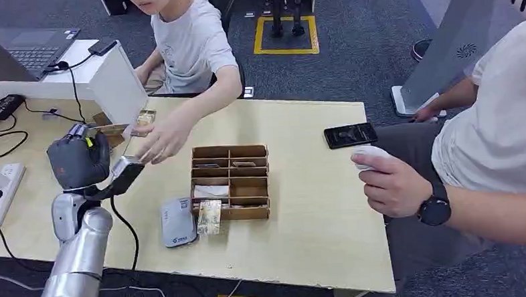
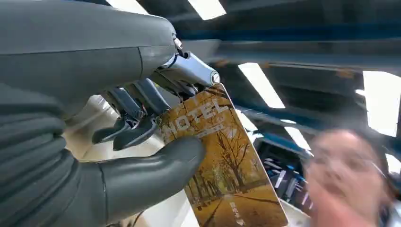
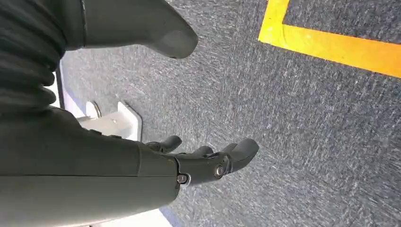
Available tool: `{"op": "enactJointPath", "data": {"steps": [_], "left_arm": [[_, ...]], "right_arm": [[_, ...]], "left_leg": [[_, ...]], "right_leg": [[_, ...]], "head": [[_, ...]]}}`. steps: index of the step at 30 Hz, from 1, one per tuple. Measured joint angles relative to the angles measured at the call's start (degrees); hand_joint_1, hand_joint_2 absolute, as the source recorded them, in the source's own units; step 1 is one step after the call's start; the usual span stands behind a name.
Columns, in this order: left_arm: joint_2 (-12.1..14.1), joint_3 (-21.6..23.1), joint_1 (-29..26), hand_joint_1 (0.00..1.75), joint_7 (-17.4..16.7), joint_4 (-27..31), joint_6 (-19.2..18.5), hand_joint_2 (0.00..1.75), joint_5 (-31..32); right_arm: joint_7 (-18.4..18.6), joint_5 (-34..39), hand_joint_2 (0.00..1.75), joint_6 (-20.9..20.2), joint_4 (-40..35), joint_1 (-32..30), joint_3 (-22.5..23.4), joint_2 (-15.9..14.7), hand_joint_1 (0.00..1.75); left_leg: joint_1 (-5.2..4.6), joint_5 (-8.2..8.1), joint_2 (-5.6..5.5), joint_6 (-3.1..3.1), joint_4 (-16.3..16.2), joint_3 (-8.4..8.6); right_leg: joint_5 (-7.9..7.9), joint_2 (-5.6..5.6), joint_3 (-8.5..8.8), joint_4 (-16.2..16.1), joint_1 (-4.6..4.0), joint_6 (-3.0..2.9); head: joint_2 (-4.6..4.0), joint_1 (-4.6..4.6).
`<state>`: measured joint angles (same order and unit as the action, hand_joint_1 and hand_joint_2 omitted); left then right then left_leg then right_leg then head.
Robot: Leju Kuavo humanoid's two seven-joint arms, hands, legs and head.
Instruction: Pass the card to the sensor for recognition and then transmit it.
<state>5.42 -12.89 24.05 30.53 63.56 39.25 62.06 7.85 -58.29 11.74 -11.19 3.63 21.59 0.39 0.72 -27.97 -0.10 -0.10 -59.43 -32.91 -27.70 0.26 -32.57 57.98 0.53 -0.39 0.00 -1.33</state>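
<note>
Your left hand [image 2: 94, 142] pinches the hotel card [image 2: 222, 161] between thumb and fingers, raised above the surface [image 1: 304, 240]; your right hand [image 3: 189, 161] hangs with fingers spread, holding nothing, over the floor [image 3: 302, 123].

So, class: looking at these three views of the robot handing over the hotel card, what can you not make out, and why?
- Card in the head view: mostly hidden behind the left hand.
- Small print at the card's lower end, left wrist view: too small to read.
- Card reader label, head view: too small.
- Organiser contents: partly hidden by its dividers.
- Phone screen: too dark.
</note>
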Motion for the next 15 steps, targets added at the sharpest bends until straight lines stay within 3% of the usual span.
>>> {"op": "enactJointPath", "data": {"steps": [2, 4, 15], "left_arm": [[-0.2, -1.1, 0.7, 1.75, 0.5, -1.0, 0.1, 1.75, 7.6], [-0.6, -2.7, 1.5, 1.75, 0.7, -1.8, 0.1, 1.75, 9.5], [-1.8, -6.6, 4.1, 1.75, 3.4, -4.8, 0.2, 1.75, 9.8]], "right_arm": [[0.0, -0.4, 1.75, 0.0, 0.0, 0.0, 0.0, 0.0, 0.0], [0.1, -0.9, 1.75, -0.2, 0.0, 0.0, 0.0, 0.0, 0.0], [0.2, -1.2, 1.75, -0.3, 0.0, 0.1, 0.9, 0.0, 0.0]], "left_leg": [[0.0, 0.0, 0.0, 0.0, 0.0, -0.01], [0.01, -0.01, 0.07, 0.0, 0.0, -0.01], [0.0, -0.01, 0.06, 0.0, 0.0, -0.01]], "right_leg": [[0.0, 0.01, -0.01, 0.0, 0.0, 0.0], [0.0, 0.1, -0.03, 0.0, 0.0, 0.0], [-0.01, 0.09, -0.04, 0.0, 0.0, 0.0]], "head": [[0.0, 0.0], [0.0, 0.0], [0.0, -0.02]]}}
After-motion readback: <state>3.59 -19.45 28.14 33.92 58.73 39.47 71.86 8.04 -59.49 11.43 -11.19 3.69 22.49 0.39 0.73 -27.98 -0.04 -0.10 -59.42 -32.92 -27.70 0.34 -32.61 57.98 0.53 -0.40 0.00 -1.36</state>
